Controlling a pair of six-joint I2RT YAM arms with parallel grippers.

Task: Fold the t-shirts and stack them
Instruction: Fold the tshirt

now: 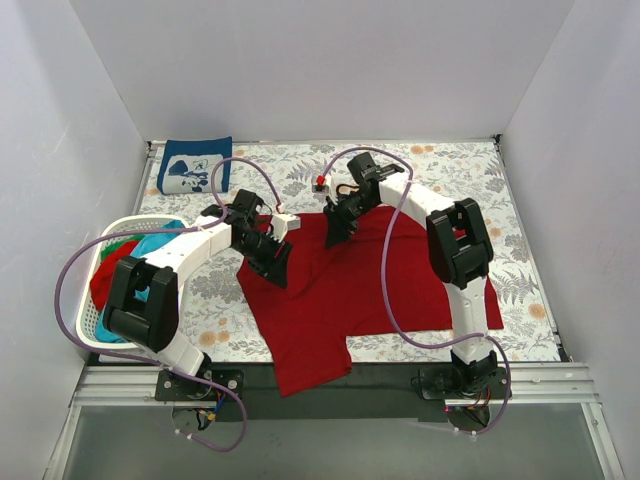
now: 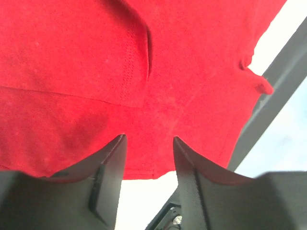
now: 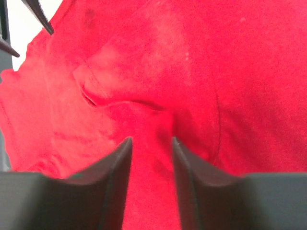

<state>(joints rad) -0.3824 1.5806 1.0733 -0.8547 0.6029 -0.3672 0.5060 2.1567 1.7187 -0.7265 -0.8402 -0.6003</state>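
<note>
T-shirt, the dark red one (image 1: pixel 340 290), lies spread on the flowery table cloth (image 1: pixel 520 190) so it can be folded (1 corner hangs off the near edge). Left gripper (image 1: pixel 272 257) and right gripper (image 1: pixel 335 232) both hover over it, fingers a bit apart with red cloth between them.
</note>
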